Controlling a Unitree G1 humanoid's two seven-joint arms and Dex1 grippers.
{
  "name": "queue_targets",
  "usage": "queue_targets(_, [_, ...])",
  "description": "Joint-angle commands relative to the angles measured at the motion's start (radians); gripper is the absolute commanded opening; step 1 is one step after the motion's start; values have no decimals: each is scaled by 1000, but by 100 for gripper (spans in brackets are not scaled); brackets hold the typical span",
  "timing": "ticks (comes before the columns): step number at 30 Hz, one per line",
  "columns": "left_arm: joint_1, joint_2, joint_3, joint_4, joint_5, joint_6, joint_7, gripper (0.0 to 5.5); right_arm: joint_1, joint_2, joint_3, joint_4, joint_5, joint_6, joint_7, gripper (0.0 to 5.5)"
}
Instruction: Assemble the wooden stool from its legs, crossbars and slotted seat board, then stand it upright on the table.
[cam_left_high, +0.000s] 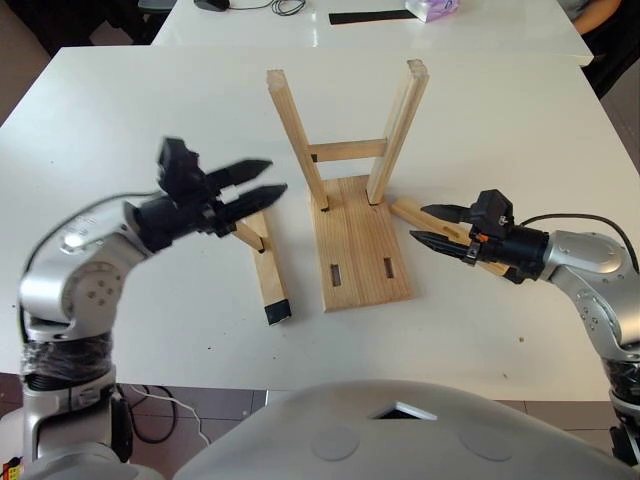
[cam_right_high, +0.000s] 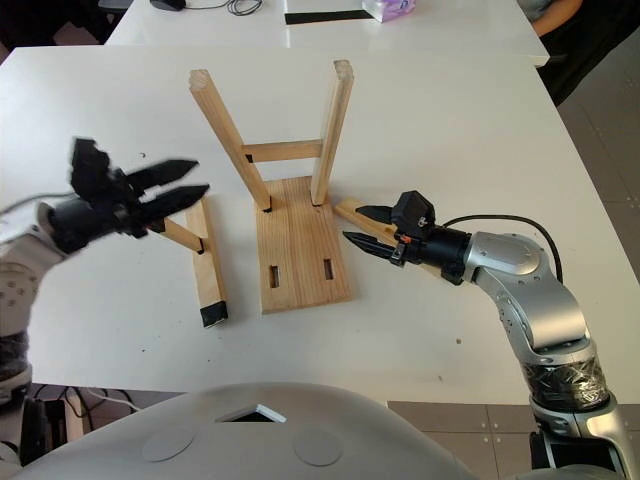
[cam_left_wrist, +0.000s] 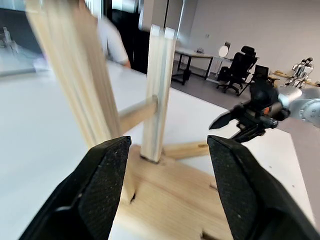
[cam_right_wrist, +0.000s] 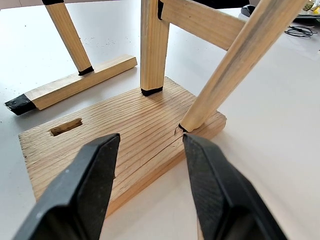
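The left gripper (cam_left_high: 276, 176) hangs above the worktop (cam_left_high: 120, 110) toward its left edge, its two black fingers (cam_left_wrist: 106, 186) spread wide and holding nothing. Just beneath it lies a loose leg (cam_left_high: 269, 272) with a black-tipped end pointing at the near edge. A short bar (cam_left_high: 249, 233) joined to the leg runs off under the gripper (what it meets there is hidden).

The right gripper (cam_left_high: 421, 223) hovers low on the other side, toward the right edge. Its fingers (cam_right_wrist: 94, 181) are also well apart and empty, with the tips aimed at the middle of the worktop. Under it lies another wooden piece (cam_left_high: 404, 209), whose visible end sits just beside the right side of the seat board (cam_left_high: 362, 250).

The seat board lies flat around the middle of the worktop, its long sides running from the near edge toward the far edge. Two empty slots (cam_left_high: 337, 272) show at its near end. At its far end two legs (cam_left_high: 296, 130) stand in the board, leaning apart from each other, and a crossbar (cam_left_high: 347, 150) links them partway up.

Beyond the far edge stands a second table (cam_left_high: 500, 30) with a few small things on it.
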Motion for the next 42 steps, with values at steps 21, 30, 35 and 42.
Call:
queue_targets(21, [109, 157, 12, -400, -168, 235, 106, 284, 22, -8, -10, -25, -6, -1, -23, 232])
queue_targets(30, [332, 159, -247, -333, 218, 80, 83, 284, 56, 20, -3, -40, -17, -10, -62, 232])
queue_targets(35, [309, 87, -312, -218, 316, 28, 135, 284, 52, 30, 8, -35, -29, -16, -66, 232])
queue_targets(42, [348, 176, -312, -168, 417, -52, 63, 284, 76, 43, 9, -47, -38, -19, -83, 232])
